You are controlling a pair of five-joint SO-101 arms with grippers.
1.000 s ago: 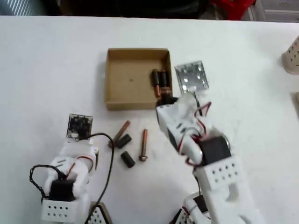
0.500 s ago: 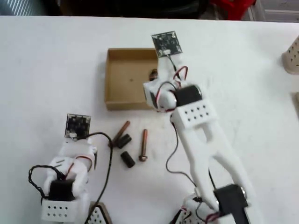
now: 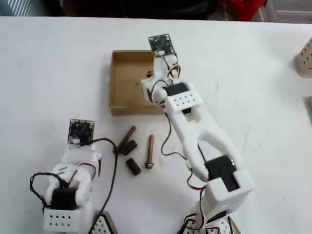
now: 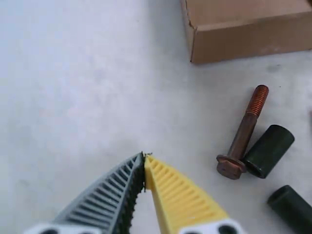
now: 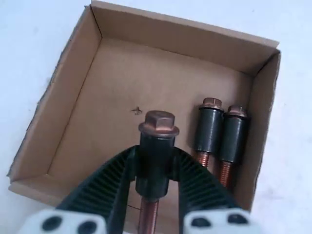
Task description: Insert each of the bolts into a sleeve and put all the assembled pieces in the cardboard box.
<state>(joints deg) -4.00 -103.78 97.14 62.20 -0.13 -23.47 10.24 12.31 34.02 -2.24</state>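
Bolt [image 5: 158, 124] in its sleeve [image 5: 155, 168] sits clamped in right end effector [image 5: 153, 157], above cardboard box [image 5: 185, 34].

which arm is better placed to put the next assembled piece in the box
Right: the right hand holds an assembled piece over the cardboard box; the left hand is shut and empty.

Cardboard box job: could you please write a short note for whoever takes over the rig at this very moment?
Right gripper: shut on an assembled piece, above the cardboard box.
Left gripper: shut, empty, over the table.
Done: two assembled pieces lie side by side in the box.
Left: drop the held piece in; then assemble and box the two loose bolts and two loose sleeves on the table.
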